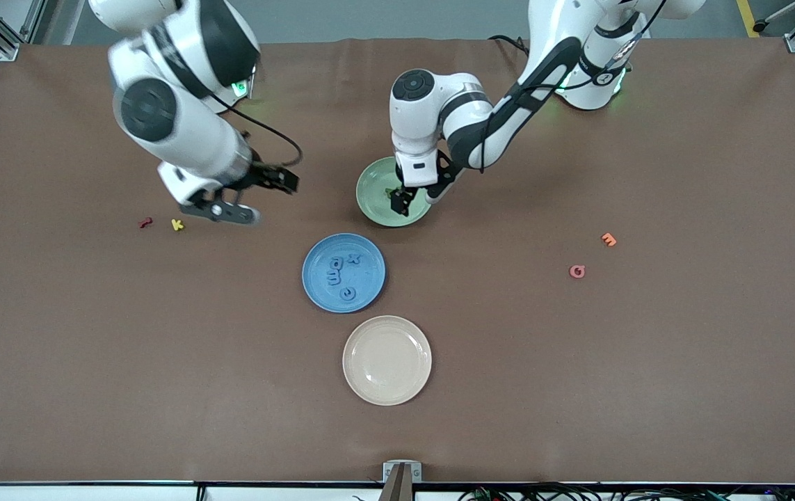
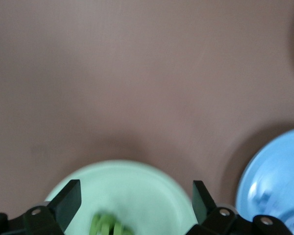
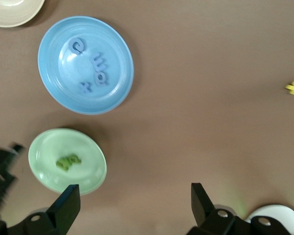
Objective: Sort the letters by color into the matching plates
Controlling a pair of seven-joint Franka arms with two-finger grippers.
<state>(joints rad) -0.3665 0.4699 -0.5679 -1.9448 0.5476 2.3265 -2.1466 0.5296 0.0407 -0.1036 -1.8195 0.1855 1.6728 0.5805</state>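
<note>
Sorting looks partly finished: blue letters in the blue plate (image 1: 343, 272), green ones in the green plate (image 1: 378, 189).

Glossy round plates lie mid-table. The left gripper (image 1: 400, 201), jaws spread and empty, hangs directly over the small heaped green foam letters (image 3: 69, 161). The right gripper (image 1: 225, 211), spread too, is over bare mat beside a yellow letter (image 1: 177, 224). Four blue letters (image 1: 339, 274) lie flat.

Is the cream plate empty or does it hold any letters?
Empty. The cream plate shows a bare surface in the front view; some letters lie in the blue plate and the green plate.
</note>
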